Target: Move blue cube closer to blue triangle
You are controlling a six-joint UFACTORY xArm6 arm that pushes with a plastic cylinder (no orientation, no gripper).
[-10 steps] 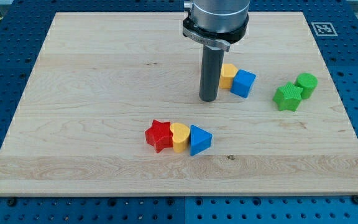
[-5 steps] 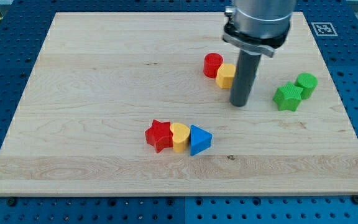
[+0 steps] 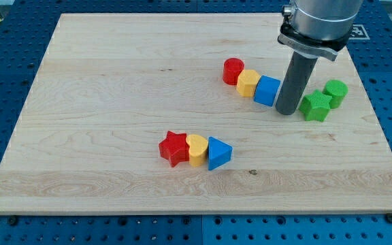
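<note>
Blue perforated benching surrounds the wooden desk [image 3: 80, 75]. My tip [image 3: 286, 111] holds nothing, being a plain rod; this tool stands just beside the blue cube [image 3: 267, 90], toward the desk's right edge. That cube ends a row with a yellow block [image 3: 248, 83] and red cylinder [image 3: 233, 71]. The blue triangle [image 3: 218, 153] lies nearer the bottom edge. I judge the push should start from the cube's upper-right side, steering down-left and away from its neighbours.

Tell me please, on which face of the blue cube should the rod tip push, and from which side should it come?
Push the blue cube on its face toward the view's upper right, driving it down-left toward the blue triangle. My tip already sits just at its right. The yellow block touches the cube's left side, so coming from there is likely blocked.
</note>
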